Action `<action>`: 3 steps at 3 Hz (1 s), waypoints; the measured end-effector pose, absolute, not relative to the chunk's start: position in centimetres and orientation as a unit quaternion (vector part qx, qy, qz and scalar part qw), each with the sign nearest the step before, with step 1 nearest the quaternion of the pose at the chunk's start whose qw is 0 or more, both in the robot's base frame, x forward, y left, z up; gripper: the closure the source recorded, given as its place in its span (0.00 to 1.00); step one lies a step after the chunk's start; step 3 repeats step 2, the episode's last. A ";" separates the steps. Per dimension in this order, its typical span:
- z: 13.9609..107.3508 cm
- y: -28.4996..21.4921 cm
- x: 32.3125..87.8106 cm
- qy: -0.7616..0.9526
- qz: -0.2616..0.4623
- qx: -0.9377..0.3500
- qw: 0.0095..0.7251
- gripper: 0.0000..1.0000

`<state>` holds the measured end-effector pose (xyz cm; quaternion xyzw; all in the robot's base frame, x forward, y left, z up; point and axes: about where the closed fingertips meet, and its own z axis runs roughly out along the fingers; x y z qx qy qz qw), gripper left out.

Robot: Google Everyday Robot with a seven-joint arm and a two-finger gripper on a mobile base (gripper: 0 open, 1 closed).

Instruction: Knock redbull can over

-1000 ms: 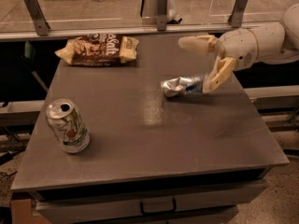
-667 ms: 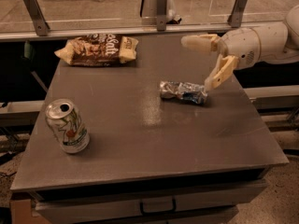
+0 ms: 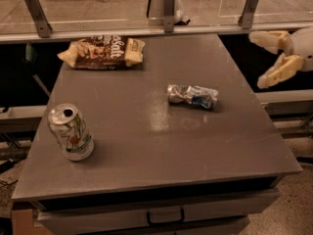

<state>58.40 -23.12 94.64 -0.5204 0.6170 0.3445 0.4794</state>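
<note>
**Item 1, gripper** (image 3: 257, 60): at the far right of the view, off the table's right edge and above its surface level. Fingers apart, nothing between them. A second ago it stood over the table right against the can; it has since drawn back clear of the tabletop.

**Item 2, redbull can** (image 3: 192, 96): nearest thing to the gripper, down and to the left of it, well apart. It lies on its side on the table, crumpled, long axis roughly across the view. No contact with anything but the tabletop. Its position looks about the same as in the last earlier picture; whether it is fully at rest cannot be told for certain.

**Item 3, table** (image 3: 161, 151): grey top, drawer below.

**Item 4, snack bag** (image 3: 102, 50): far from the gripper, at the table's back left.

**Item 5, white can** (image 3: 71, 131): farthest from the gripper, front left, upright, untouched.

**Status:** the can is down and the gripper is withdrawn, so the task reads as done and no further push appears needed.
</note>
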 end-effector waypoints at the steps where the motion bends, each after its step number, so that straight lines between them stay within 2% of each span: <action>1: 96.1 -30.5 58.9 0.685 0.253 -0.479 0.488 0.00; 3: 96.1 -31.1 59.1 0.690 0.245 -0.476 0.486 0.00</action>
